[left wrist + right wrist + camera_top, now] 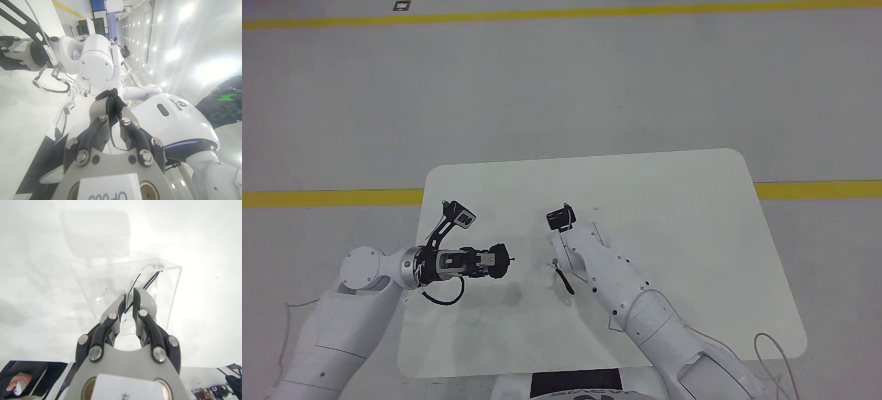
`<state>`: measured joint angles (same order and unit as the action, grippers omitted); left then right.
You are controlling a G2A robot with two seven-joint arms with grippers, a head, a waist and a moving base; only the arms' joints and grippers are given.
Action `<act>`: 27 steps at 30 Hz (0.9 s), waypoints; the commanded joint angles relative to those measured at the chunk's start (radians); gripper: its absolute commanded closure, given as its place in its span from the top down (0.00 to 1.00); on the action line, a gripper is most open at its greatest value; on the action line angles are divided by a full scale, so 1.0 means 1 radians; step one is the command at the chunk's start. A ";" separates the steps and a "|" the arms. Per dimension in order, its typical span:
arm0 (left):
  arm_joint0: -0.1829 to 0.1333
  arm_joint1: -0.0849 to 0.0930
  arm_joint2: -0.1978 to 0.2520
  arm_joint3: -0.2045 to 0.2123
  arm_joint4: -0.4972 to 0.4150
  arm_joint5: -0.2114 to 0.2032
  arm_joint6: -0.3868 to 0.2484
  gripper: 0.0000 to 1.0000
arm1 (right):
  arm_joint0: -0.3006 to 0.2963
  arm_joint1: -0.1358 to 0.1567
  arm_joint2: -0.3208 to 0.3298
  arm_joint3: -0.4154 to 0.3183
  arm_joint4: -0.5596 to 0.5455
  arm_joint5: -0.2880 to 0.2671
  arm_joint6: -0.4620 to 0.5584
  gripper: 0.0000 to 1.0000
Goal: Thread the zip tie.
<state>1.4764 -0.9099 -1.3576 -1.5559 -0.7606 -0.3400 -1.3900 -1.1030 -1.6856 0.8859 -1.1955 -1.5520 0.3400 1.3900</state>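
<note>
A thin black zip tie point(128, 298) runs between the fingers of my right gripper point(129, 291), which is part open around it just above a clear plastic box point(176, 289). From above, this zip tie point(565, 280) is hidden under the right wrist, near the middle of the white table point(692, 210). Left of it, my left gripper point(502, 258) points toward the right arm. In its own view the left gripper point(113, 102) is shut on a bunched black piece point(113, 98), with a thin black strand trailing from it.
Several more black zip ties point(152, 279) lie in the clear box at its far corner. The table's right half is bare, and grey floor with yellow lines point(562, 12) surrounds it.
</note>
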 commanded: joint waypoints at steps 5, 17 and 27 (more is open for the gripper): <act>0.000 0.000 0.000 0.000 0.000 0.000 0.000 0.00 | -0.001 -0.004 0.001 0.001 0.000 -0.008 0.000 0.15; 0.000 0.000 0.000 0.000 0.000 0.000 0.000 0.00 | -0.006 -0.009 0.005 0.009 -0.014 -0.018 0.000 0.00; 0.000 0.000 0.000 0.000 0.000 0.000 0.000 0.00 | -0.021 0.003 0.033 -0.064 -0.018 -0.023 0.000 0.00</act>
<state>1.4764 -0.9099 -1.3576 -1.5559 -0.7606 -0.3400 -1.3900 -1.1192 -1.6850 0.9140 -1.2467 -1.5701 0.3200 1.3900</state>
